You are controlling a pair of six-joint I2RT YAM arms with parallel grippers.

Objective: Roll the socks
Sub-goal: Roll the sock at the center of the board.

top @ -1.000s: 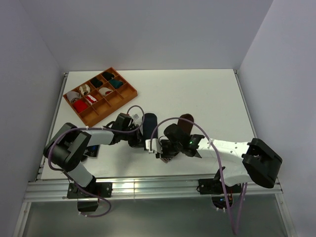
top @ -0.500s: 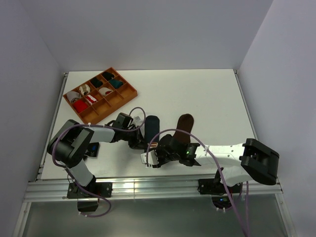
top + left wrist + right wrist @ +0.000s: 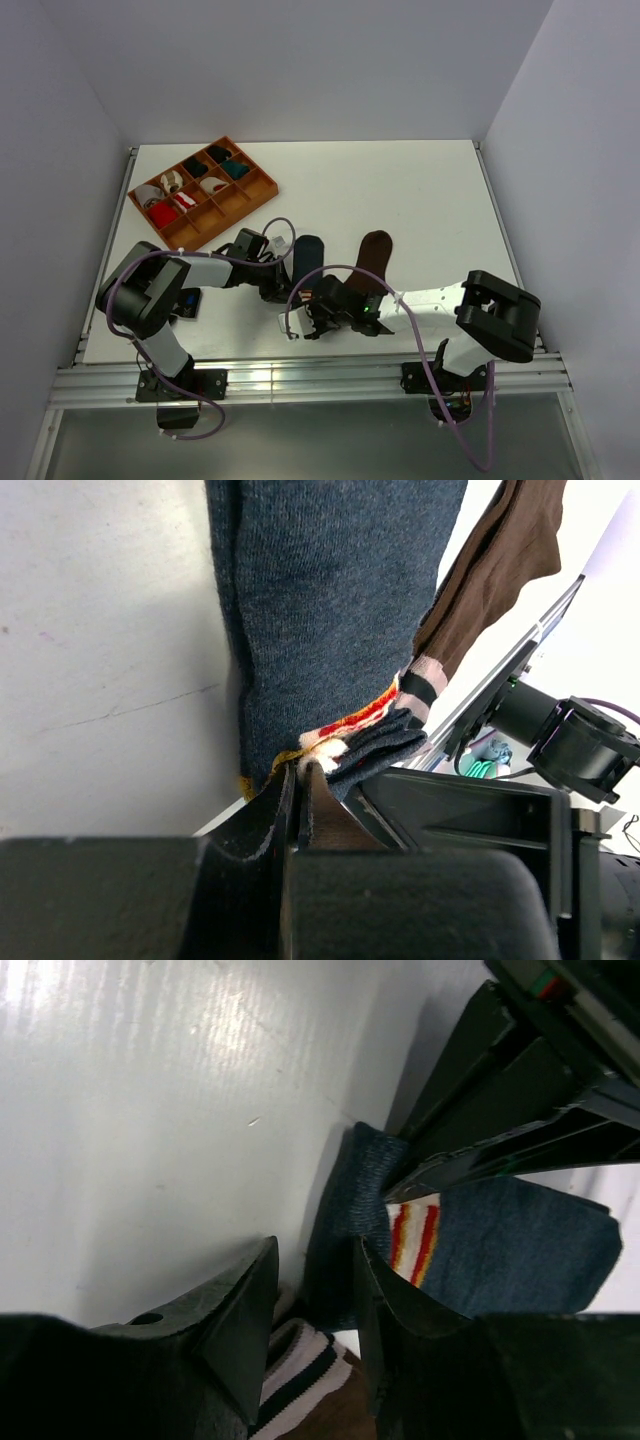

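The dark navy sock [image 3: 305, 255] lies flat near the table's front, toe pointing away, with the brown sock [image 3: 376, 250] to its right. My left gripper [image 3: 286, 288] is shut on the navy sock's patterned cuff [image 3: 345, 730], pinching a folded edge. In the left wrist view the navy sock [image 3: 330, 600] runs away from the fingers and the brown sock [image 3: 500, 560] lies beside it. My right gripper [image 3: 308, 306] is open. Its jaws stand either side of the navy cuff fold [image 3: 350, 1210], above the brown sock's pale-striped cuff [image 3: 300, 1380].
An orange divided tray [image 3: 262, 188] with small sock bundles stands at the back left. The two grippers are close together at the cuffs. The table's front edge and metal rail [image 3: 300, 378] lie just in front of the arms.
My right gripper has moved left and nearer to the front edge, coming to the navy cuff and uncovering the brown sock. My left gripper has stayed at the cuff.
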